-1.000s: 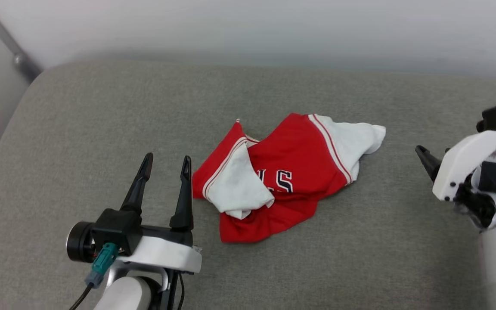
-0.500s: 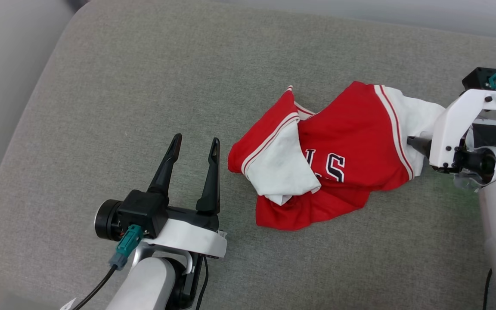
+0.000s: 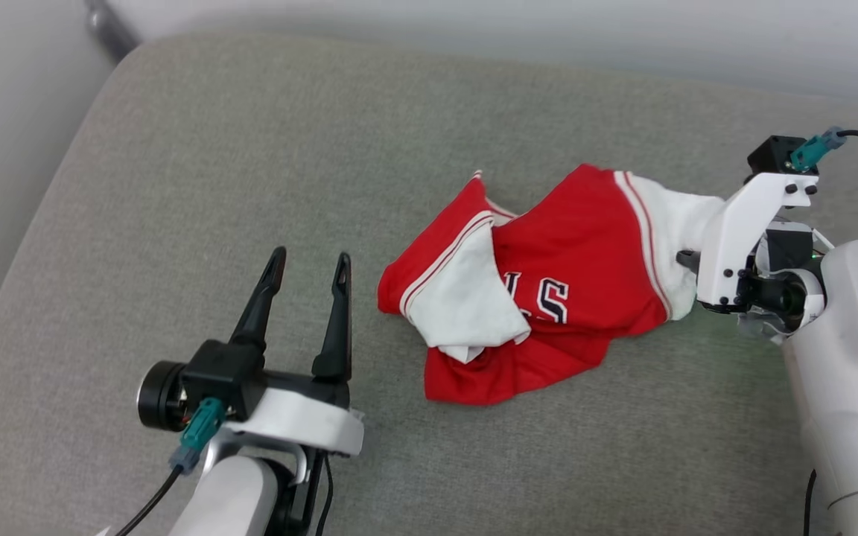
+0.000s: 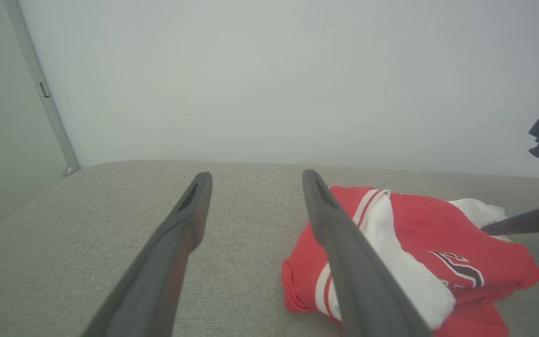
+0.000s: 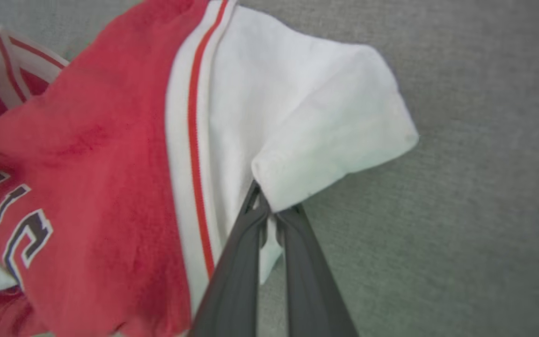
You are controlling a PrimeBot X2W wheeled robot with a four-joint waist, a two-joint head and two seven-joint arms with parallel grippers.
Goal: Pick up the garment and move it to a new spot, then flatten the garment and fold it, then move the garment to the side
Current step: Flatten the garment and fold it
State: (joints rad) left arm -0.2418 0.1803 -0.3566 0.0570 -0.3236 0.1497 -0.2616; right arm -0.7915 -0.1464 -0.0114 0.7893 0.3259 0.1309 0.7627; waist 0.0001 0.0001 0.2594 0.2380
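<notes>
Grey cushion (image 3: 176, 186) is seen under the garment (image 3: 548, 283), which lies crumpled near its middle. The garment's white sleeve (image 5: 321, 103) is pinched by the clenched right gripper (image 5: 269, 206). The left gripper (image 3: 310, 257) is held spread just beside the garment, apart from it.

Padded grey fabric bench (image 3: 176, 186), rounded corner upper left of frame. Crumpled red-and-white garment (image 3: 578, 260) lying on it, right of centre.

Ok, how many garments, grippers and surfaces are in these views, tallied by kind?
red-and-white T-shirt: 1
grippers: 2 (left gripper open, right gripper shut on the shirt's white sleeve)
grey fabric cushion: 1
Total: 4
</notes>
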